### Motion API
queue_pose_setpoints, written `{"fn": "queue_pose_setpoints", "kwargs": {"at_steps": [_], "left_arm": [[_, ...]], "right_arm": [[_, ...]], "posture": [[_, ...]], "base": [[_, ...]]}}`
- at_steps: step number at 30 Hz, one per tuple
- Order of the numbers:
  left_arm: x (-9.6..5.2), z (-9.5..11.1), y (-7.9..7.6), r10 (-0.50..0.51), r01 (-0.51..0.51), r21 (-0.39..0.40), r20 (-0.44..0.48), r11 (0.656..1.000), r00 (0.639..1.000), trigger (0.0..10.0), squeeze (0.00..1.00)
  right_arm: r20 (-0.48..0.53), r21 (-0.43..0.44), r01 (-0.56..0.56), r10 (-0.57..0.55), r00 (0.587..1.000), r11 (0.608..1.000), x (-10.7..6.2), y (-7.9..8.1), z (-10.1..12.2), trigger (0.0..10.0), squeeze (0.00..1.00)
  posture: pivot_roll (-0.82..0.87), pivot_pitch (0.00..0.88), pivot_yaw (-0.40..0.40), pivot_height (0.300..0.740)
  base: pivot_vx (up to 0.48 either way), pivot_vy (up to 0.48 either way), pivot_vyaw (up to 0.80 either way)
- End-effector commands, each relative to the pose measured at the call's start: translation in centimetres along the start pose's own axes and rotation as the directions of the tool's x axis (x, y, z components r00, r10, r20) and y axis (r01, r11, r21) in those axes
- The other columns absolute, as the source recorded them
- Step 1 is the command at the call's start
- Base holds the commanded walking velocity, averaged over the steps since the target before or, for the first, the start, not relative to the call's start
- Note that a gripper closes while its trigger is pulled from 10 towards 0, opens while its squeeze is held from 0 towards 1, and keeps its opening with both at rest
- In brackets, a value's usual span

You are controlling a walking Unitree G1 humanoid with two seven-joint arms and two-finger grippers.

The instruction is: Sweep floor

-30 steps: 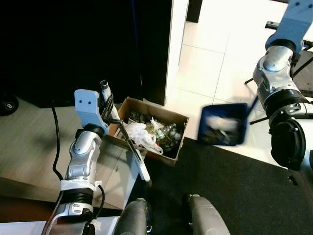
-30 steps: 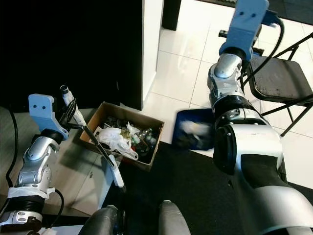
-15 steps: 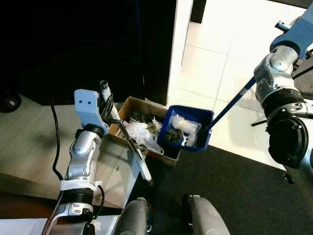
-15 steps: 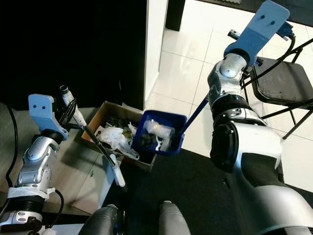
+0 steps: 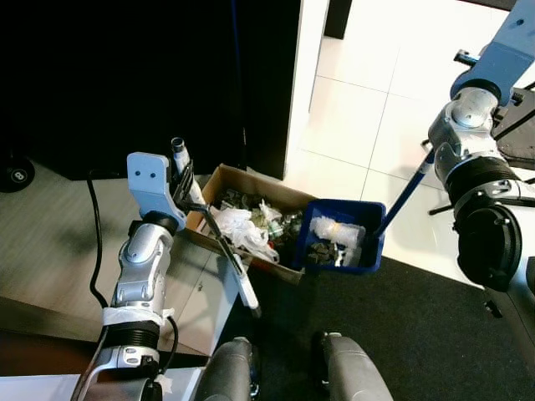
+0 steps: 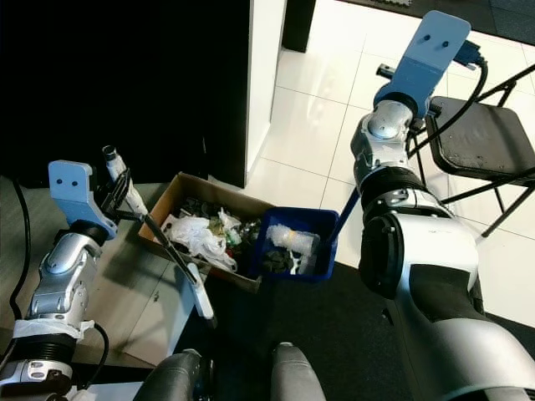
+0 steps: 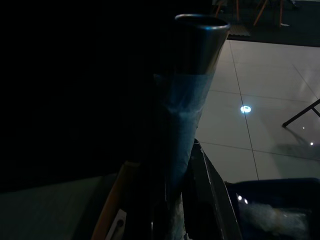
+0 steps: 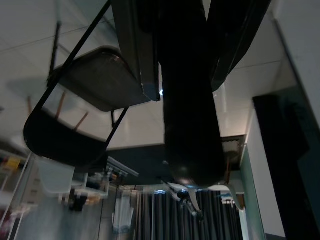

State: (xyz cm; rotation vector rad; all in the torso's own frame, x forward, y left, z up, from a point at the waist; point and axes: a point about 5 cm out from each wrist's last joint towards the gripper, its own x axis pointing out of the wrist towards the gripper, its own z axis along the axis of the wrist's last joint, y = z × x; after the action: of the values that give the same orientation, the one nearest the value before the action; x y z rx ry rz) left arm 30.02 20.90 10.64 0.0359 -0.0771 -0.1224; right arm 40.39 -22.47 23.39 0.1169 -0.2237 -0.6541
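Two tools held, dustpan poised beside the box

Right gripper [image 8: 185, 50] is clamped on the dustpan's long handle, whose axis runs down and toward the robot's left to the blue dustpan [image 5: 341, 245]. The pan, loaded with crumpled white litter, hangs just beside the right-hand end of the cardboard box [image 5: 224, 178]. Left gripper [image 5: 185, 185] is closed around the broom handle [image 5: 219, 238], which slants across the box's near edge. Emptying the pan likely means tipping it leftward over the box.

Black folding chair [image 6: 481, 138] on white tiles [image 6: 318, 117]; dark ball [image 5: 17, 174] far left.
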Motion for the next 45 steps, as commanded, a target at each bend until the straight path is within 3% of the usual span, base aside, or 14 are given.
{"fn": "queue_pose_setpoints", "kwargs": {"at_steps": [1,14,16,19,22,24,27,33,35,37,38,41,42,45], "left_arm": [[0.0,0.7,-0.2,-0.005,0.005,0.002,0.041,1.0,0.999,10.0,0.0],[0.0,0.7,-0.2,-0.013,0.013,0.012,0.044,1.0,0.999,10.0,0.0],[-0.1,0.7,-0.2,-0.013,0.012,0.011,0.043,1.0,0.999,10.0,0.0],[-0.1,0.7,-0.3,-0.014,0.013,0.012,0.043,1.0,0.999,10.0,0.0],[-0.1,0.7,-0.2,-0.012,0.012,0.011,0.044,1.0,0.999,10.0,0.0],[0.0,0.8,-0.2,-0.012,0.011,0.012,0.044,1.0,0.999,10.0,0.0],[0.0,0.8,-0.2,-0.008,0.008,0.011,0.046,1.0,0.999,10.0,0.0],[-0.1,0.8,-0.1,0.004,-0.004,0.005,0.046,1.0,0.999,10.0,0.0],[-0.1,0.8,-0.1,0.005,-0.005,0.006,0.046,1.0,0.999,10.0,0.0],[-0.1,0.8,0.0,0.005,-0.006,0.006,0.047,1.0,0.999,10.0,0.0],[-0.1,0.8,0.0,0.005,-0.006,0.008,0.048,1.0,0.999,10.0,0.0],[-0.1,0.8,0.0,0.008,-0.008,0.006,0.049,1.0,0.999,10.0,0.0],[-0.1,0.8,0.0,0.007,-0.007,0.007,0.049,1.0,0.999,10.0,0.0],[-0.1,0.8,0.0,0.006,-0.007,0.008,0.049,1.0,0.999,10.0,0.0]], "right_arm": [[-0.013,0.106,0.019,-0.017,1.0,0.994,0.3,0.2,0.9,10.0,0.0],[-0.034,0.188,-0.01,0.017,0.999,0.982,0.3,0.4,0.9,10.0,0.0],[0.116,-0.071,-0.048,0.056,0.992,0.996,0.1,1.0,1.8,10.0,0.0],[0.016,0.066,-0.041,0.04,0.999,0.997,0.1,0.9,1.0,10.0,0.0],[0.125,-0.098,-0.062,0.074,0.989,0.993,-0.2,1.2,1.4,10.0,0.0],[0.012,0.042,-0.047,0.046,0.999,0.998,-0.2,1.1,0.6,10.0,0.0],[0.127,-0.114,-0.067,0.082,0.988,0.991,-0.4,1.4,1.3,10.0,0.0],[-0.037,0.119,-0.05,0.055,0.998,0.992,-0.4,1.5,0.3,10.0,0.0],[0.095,-0.082,-0.059,0.066,0.993,0.995,-0.4,1.6,1.3,10.0,0.0],[0.105,-0.065,-0.067,0.074,0.992,0.996,-0.5,1.8,1.4,10.0,0.0],[-0.037,0.123,-0.017,0.022,0.999,0.992,-0.3,1.4,0.6,10.0,0.0],[0.132,-0.108,-0.054,0.068,0.989,0.993,-0.4,1.5,1.5,10.0,0.0],[-0.009,0.052,-0.021,0.022,1.0,0.998,-0.2,1.1,0.6,10.0,0.0],[-0.107,0.16,0.013,0.004,0.994,0.987,-0.1,0.8,-0.1,10.0,0.0]], "posture": [[0.12,0.059,-0.065,0.74],[0.12,0.046,-0.066,0.74],[0.12,0.043,-0.064,0.74],[0.12,0.044,-0.066,0.74],[0.12,0.046,-0.067,0.74],[0.12,0.048,-0.07,0.74],[0.12,0.049,-0.068,0.74],[0.13,0.053,-0.076,0.74],[0.13,0.054,-0.075,0.74],[0.13,0.055,-0.076,0.74],[0.13,0.056,-0.078,0.74],[0.13,0.055,-0.076,0.74],[0.13,0.056,-0.08,0.74],[0.13,0.056,-0.075,0.74]], "base": [[0.0,0.0,0.0],[0.0,0.0,0.0],[0.0,0.0,0.0],[0.0,0.0,0.0],[0.0,0.0,0.0],[0.0,0.0,0.0],[0.0,0.0,0.0],[0.0,0.0,0.0],[0.0,0.0,0.0],[0.0,0.0,0.0],[0.0,0.0,0.0],[0.0,0.0,0.0],[0.0,0.0,0.0],[0.0,0.0,0.0]]}}
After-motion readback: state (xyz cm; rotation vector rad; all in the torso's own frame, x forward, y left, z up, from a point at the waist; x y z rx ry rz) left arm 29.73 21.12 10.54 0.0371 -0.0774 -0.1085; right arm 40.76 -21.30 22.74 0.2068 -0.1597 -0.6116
